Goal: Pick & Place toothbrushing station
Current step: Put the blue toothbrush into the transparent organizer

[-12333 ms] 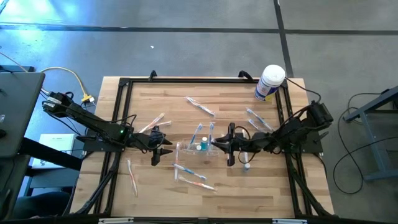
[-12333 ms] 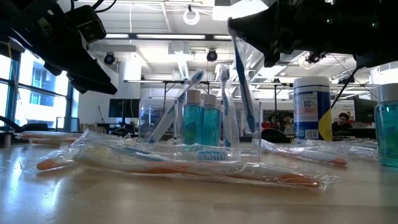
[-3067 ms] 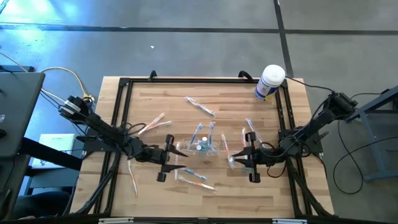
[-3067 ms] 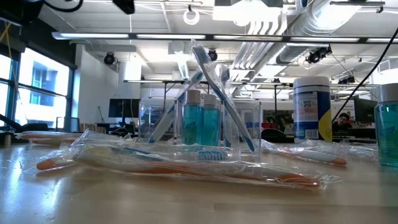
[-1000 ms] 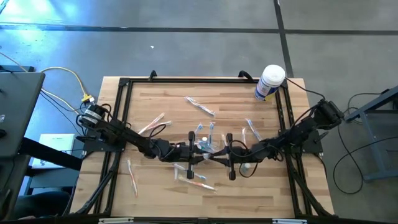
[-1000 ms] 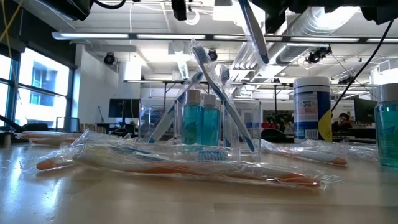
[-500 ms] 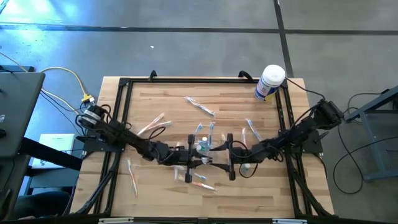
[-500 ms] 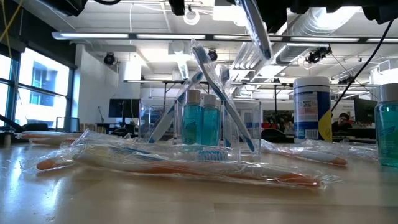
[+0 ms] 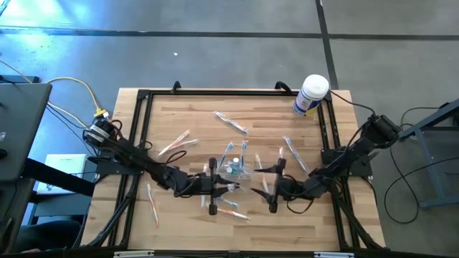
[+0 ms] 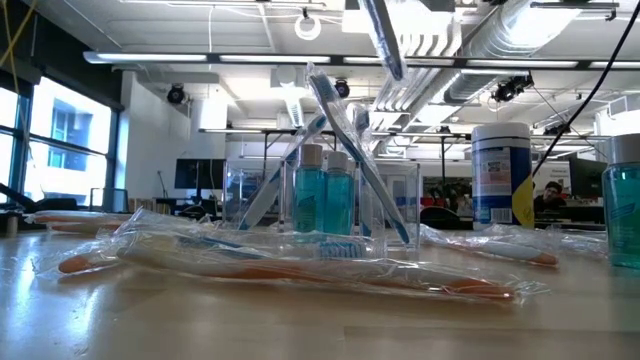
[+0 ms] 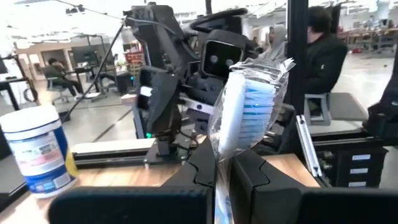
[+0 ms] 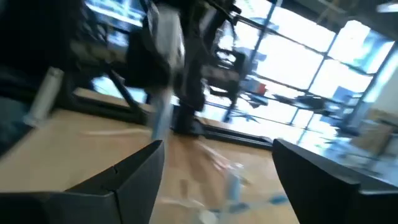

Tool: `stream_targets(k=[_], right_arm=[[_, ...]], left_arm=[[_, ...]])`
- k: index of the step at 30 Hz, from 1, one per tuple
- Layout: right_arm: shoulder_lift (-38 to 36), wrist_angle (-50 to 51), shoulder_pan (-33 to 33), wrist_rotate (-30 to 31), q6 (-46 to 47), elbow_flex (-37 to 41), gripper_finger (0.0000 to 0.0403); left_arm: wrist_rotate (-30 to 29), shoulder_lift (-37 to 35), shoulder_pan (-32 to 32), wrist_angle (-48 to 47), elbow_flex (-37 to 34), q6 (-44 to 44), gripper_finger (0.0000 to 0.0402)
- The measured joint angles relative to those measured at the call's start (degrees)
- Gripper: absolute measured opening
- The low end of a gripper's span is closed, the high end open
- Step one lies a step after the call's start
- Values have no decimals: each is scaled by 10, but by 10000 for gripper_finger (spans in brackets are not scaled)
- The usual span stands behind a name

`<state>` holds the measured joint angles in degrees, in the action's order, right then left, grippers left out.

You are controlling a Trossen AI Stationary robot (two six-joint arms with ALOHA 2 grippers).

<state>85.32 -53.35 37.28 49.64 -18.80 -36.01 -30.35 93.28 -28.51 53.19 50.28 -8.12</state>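
The toothbrushing station [image 9: 234, 170] is a clear holder standing on the table's middle. It holds two teal bottles [image 10: 322, 198] and toothbrushes that lean against its rim. My left gripper [image 9: 229, 187] is just on the near side of the station, high above the table, shut on a wrapped blue-bristled toothbrush [image 11: 249, 106]. That toothbrush also shows at the top of the low view [image 10: 382, 40]. My right gripper [image 9: 259, 190] faces the left one from the right. It is open with nothing between its fingers [image 12: 118, 180]. My left gripper pinches the wrapped toothbrush between its two fingers just below the head, on the handle's upper part [image 11: 222, 163]. The fingers lie about level, pointing toward the table's right, across the brush. The brush stands tilted with its head up, lifted clear; the gripper hides the lower handle.
A white canister with a blue label [image 9: 310, 94] stands at the far right corner. Several wrapped toothbrushes [image 10: 300, 262] lie scattered around the station. Another teal bottle [image 10: 625, 200] stands at the right. A black frame [image 9: 143, 129] borders the table. A person [image 11: 320, 50] sits beyond it.
My right gripper has opened, let go of the wrapped toothbrush, rolled, and drawn back toward the table's right and near edges. My left gripper, now shut on the toothbrush, has risen and moved toward the table's right and a little toward the near edge.
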Motion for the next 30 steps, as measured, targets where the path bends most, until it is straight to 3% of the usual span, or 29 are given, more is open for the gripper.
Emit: stream_targets(k=[8, 18, 21, 30], right_arm=[[0, -14, 22, 114, -25, 0, 286], [0, -8, 16, 118, -17, 0, 286], [0, -8, 16, 118, -16, 0, 286], [0, -8, 16, 117, -16, 0, 286]], left_arm=[[-177, -77, -22, -140, 0, 52, 8], [-193, -234, -34, -411, 0, 229, 8], [-169, -273, -46, -484, 0, 283, 8], [-149, -289, -55, -571, 0, 370, 8]])
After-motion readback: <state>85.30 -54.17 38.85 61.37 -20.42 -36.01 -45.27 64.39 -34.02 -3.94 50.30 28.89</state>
